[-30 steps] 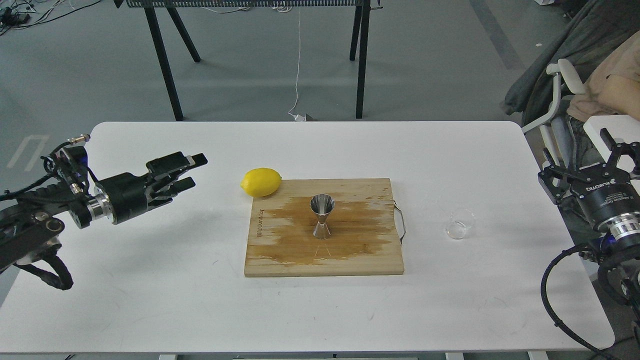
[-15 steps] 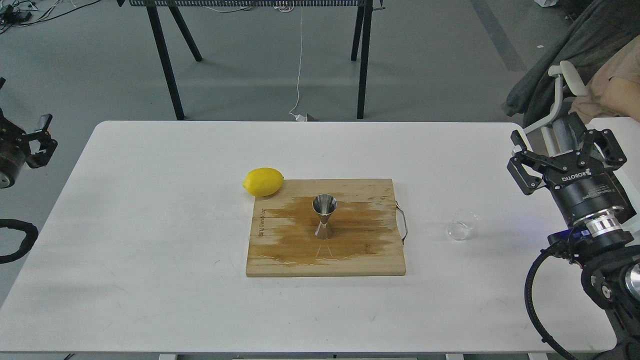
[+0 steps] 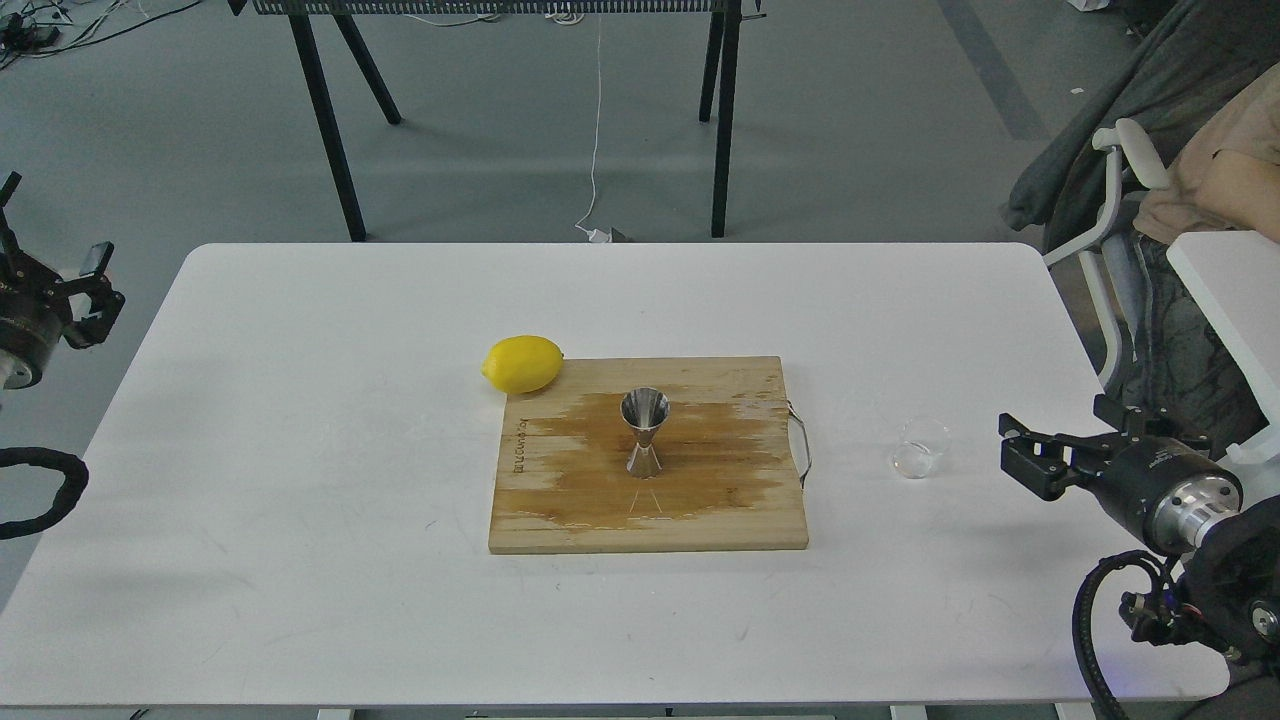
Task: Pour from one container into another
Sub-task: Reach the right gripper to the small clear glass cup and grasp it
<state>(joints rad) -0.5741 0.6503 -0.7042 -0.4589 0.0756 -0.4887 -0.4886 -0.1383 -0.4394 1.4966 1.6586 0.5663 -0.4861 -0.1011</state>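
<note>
- Glass cup [image 3: 921,447], clear and faint against the white table [image 3: 300,600], stands right of centre; whether it holds anything is hard to tell.
- Right gripper [image 3: 1022,457] points at the cup from lower right, near it but apart; its fingers are spread wide open.
- Steel jigger [image 3: 644,431] stands upright mid-frame on a wet-stained wooden cutting board [image 3: 560,520].
- Lemon [image 3: 522,363] touches the board's upper-left corner.
- Left gripper [image 3: 55,275], cut by the left edge, fingers spread.
</note>
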